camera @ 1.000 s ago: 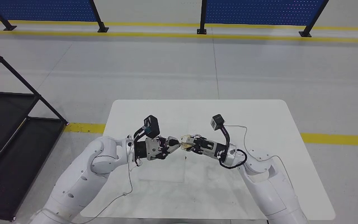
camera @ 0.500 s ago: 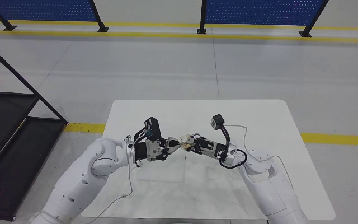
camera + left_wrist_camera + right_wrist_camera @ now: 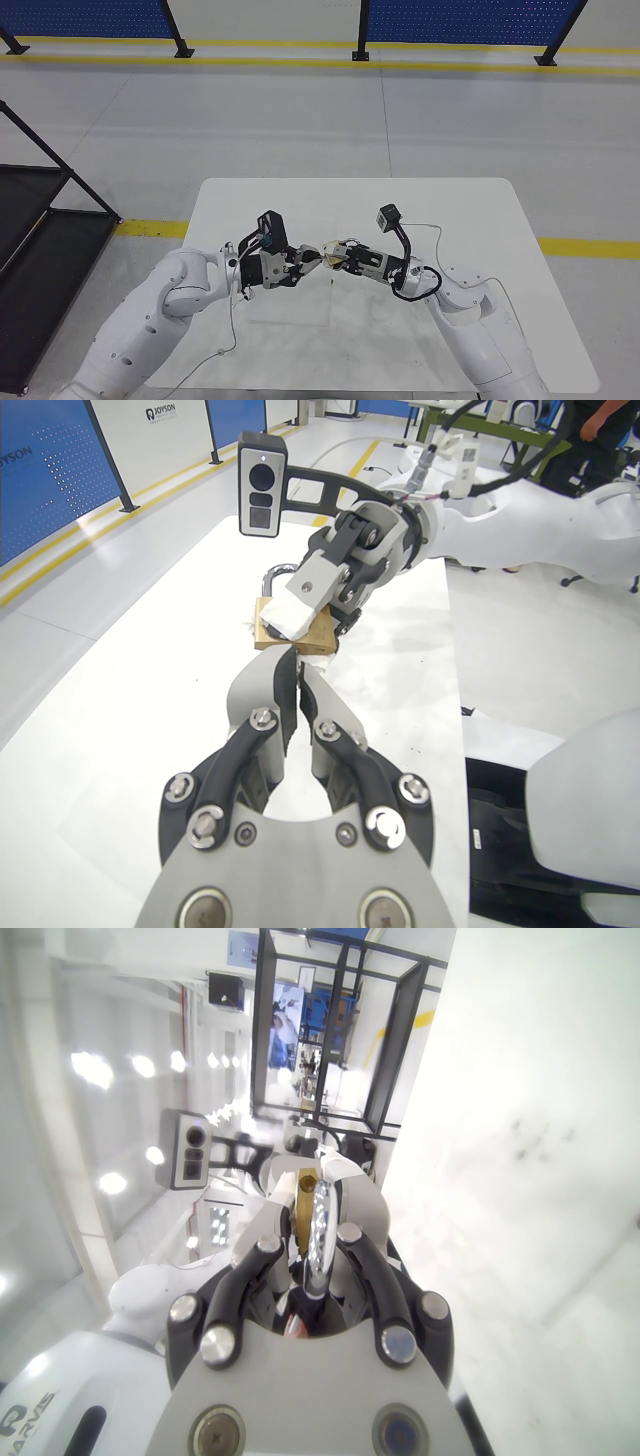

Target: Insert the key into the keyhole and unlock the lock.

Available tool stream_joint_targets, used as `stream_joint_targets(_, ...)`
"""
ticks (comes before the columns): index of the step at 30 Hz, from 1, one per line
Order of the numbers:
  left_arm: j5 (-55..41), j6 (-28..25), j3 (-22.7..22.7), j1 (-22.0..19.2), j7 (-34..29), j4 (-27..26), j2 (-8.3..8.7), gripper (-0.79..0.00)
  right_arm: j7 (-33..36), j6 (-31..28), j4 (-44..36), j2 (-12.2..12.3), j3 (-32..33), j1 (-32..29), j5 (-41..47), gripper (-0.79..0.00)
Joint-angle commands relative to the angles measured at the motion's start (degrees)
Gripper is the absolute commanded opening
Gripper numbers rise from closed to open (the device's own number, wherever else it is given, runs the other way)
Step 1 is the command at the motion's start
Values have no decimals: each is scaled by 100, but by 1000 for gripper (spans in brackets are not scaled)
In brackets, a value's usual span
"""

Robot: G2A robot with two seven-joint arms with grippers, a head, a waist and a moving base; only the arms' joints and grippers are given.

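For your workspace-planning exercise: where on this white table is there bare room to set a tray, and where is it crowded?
Free: the table strip between its far edge and the arms, and the near middle between the forearms. A thin cable crosses the far right part. Crowded: the centre, where left gripper and right gripper meet at the padlock.

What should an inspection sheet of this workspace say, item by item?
Surface: white table, a few small dark specks.
Job's things: brass padlock held above the table.
Clutter: nothing seen.
Grippers: right gripper shut on the padlock; left gripper shut, tips at the padlock's lower edge, what it pinches is hidden.
Cables: thin cable looping over the table.
Surroundings: black rack on the robot's left, blue panels, yellow floor lines.
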Motion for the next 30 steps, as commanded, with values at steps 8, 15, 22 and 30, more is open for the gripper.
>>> stream_joint_targets(8, -228, -19, -69, 71, 93, 69, 5, 0, 0, 0, 0, 0, 0, 0, 0, -785)
stream_joint_targets(15, -514, -70, -495, 347, 196, 190, 63, 0, 0, 0, 0, 0, 0, 0, 0, -785)
stream_joint_targets(22, -649, -215, -1177, 938, 490, 169, 141, 0, 0, 0, 0, 0, 0, 0, 0, -785)
stream_joint_targets(30, -740, -401, -1596, 1252, 788, 212, 169, 0, 0, 0, 0, 0, 0, 0, 0, -785)
